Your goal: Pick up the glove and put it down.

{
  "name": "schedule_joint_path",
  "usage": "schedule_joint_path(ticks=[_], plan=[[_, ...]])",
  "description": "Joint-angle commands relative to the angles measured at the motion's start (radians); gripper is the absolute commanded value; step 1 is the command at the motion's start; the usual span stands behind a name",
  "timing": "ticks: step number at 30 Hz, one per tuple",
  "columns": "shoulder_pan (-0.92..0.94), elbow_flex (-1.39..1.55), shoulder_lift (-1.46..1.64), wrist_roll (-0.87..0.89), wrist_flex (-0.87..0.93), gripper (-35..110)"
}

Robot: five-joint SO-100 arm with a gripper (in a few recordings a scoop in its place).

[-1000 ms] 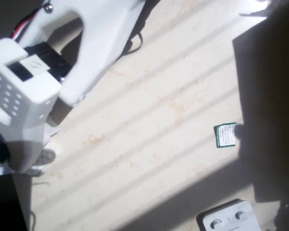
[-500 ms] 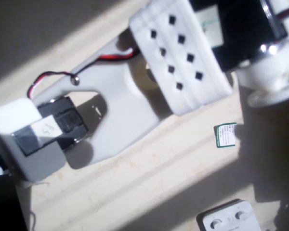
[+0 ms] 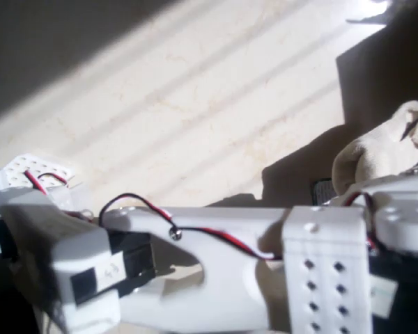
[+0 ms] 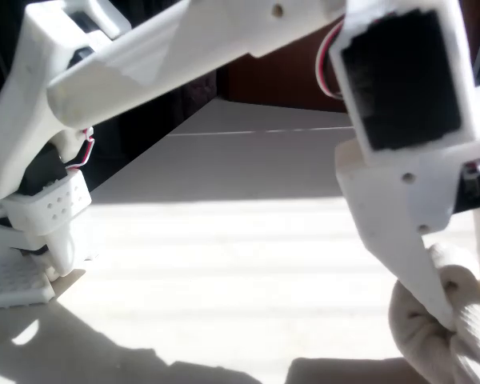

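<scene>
- White arm (image 3: 216, 257) stretches left to right across the lower half of the overhead view; red and black wires (image 3: 195, 226) run along its top side.
- Same arm in the fixed view (image 4: 184, 48): upper link slants from the base at far left up to the top right, then the wrist section drops down at the right edge.
- Claw (image 4: 444, 316) is at bottom right of the fixed view, one white finger (image 4: 408, 264) tapering down into the fabric.
- Claw looks pinched on the glove (image 4: 432, 336); the second finger is cut off at the frame edge, so the grip itself is only partly visible.
- Glove is cream, bunched up, sitting at the finger's tip in the lower right corner of the fixed view. Whether it touches the bench (image 4: 224, 264) or hangs just above it: cannot tell.
- Overhead view: glove (image 3: 376, 156) shows at the right edge, just above the wrist housing (image 3: 327, 278), rounded fingertips pointing up-right.
- Bench surface is pale marble-like (image 3: 195, 104), striped with sun and shadow bands; the arm casts a dark shadow (image 3: 299, 174) beside the glove.
- Arm base (image 4: 24, 264) sits at the bench's left side in the fixed view, on a perforated white plate.
</scene>
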Motion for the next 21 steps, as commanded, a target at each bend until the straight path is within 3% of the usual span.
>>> schedule_joint_path(ticks=[1,21], plan=[[0.025,-0.014,-0.028,-0.014,0.023,0],[0.126,-0.015,-0.218,-0.018,0.012,0]])
